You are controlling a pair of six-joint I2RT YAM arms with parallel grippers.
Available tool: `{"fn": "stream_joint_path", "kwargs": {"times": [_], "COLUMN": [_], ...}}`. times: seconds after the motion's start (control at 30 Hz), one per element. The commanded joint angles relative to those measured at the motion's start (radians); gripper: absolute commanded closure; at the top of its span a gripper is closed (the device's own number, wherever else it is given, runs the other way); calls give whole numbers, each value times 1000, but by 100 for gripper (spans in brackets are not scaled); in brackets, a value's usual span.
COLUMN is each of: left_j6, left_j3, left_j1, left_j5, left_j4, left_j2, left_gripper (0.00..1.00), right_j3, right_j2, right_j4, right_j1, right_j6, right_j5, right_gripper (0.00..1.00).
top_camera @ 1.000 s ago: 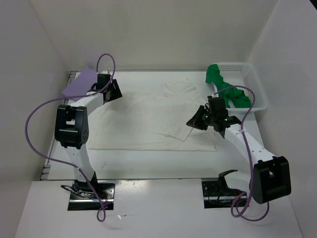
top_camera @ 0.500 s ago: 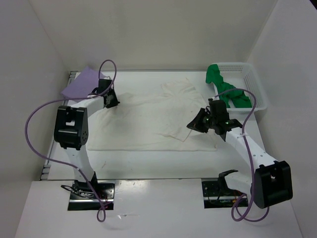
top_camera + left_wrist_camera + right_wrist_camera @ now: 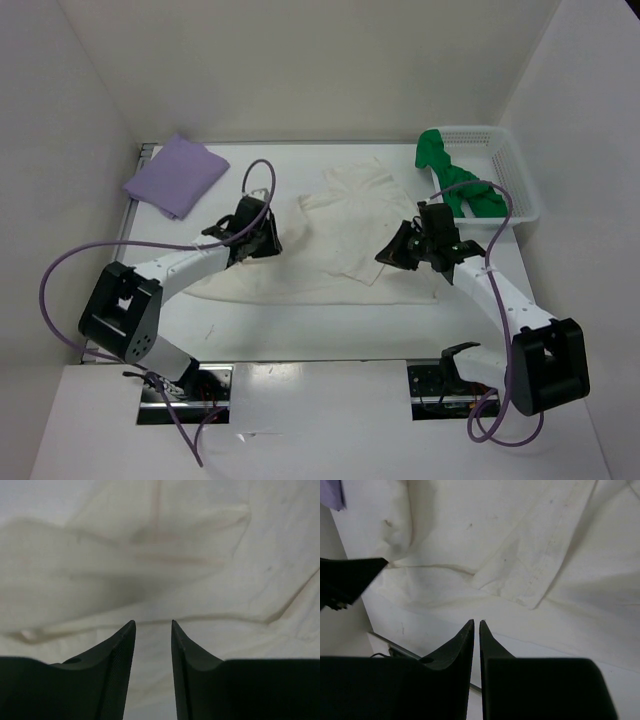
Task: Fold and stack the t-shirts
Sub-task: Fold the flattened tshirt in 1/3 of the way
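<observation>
Left gripper (image 3: 152,625) lets go of the folded-in part of the white t-shirt (image 3: 340,240), jaws apart; right gripper (image 3: 476,624) jaws nearly touch.

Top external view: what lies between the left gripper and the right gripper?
Only the white t-shirt, spread and partly folded, lies between the left gripper and the right gripper; the top external view shows it.
</observation>
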Motion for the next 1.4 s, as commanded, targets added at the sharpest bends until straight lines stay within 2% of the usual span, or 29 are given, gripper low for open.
{"fn": "stream_joint_path", "kwargs": {"times": [0.0, 0.03, 0.1, 0.2, 0.27, 0.33, 0.4, 0.43, 0.57, 0.67, 0.77, 0.83, 1.03, 1.13, 1.2, 1.3, 1.37], "left_j6": [-111, -112, -122, -113, -102, -69, -40, 27, 131, 119, 99, 98, 144, 144, 135, 126, 115], "left_j3": [-63, -74, -92, -65, -54, -26, 7, 44, 185, 222, 213, 213, 178, 167, 167, 176, 153], "left_j1": [-16, -16, -16, -16, 1, 52, 101, 101, 122, 145, 156, 156, 156, 156, 156, 156, 156], "left_j5": [25, 39, 50, 22, -54, -10, 2, 19, -27, -8, -8, 11, 19, 10, 24, 24, 12], "left_j4": [-82, -83, -113, -150, -161, -97, -57, -38, -121, -110, -86, -86, -84, -84, -84, -115, -124], "left_j2": [-28, -48, -119, -221, -277, -277, -176, -135, 147, 229, 252, 263, 263, 254, 254, 252, 238], "left_gripper": [57, 45, 36, 30, 30, 31, 35, 35, 35, 35, 35, 39, 42, 60, 62, 36, 33], "right_j3": [30, 41, 41, 41, 41, 41, 41, 41, 50, 50, 32, 22, 4, 4, 4, 4, 4], "right_j2": [7, 7, 7, 16, 16, 16, 16, 16, 16, 6, -4, -16, -34, -34, -34, -34, -34], "right_j4": [41, 41, 41, 41, 41, 41, 41, 41, 31, 31, 31, 31, 31, 31, 31, 31, 31], "right_j1": [10, 10, 10, 10, 10, 10, 10, 10, 10, 10, 10, 10, 10, 10, 10, 10, 10], "right_j6": [1, 1, 1, 1, 10, 10, 10, 10, -1, -1, -1, -1, 8, 8, 8, 8, 8], "right_j5": [-4, 7, 7, 7, 7, 7, 7, 7, 7, 7, -4, -4, -4, -4, -4, -4, -4], "right_gripper": [87, 86, 85, 85, 85, 85, 85, 85, 85, 85, 85, 85, 85, 85, 85, 85, 85]}}
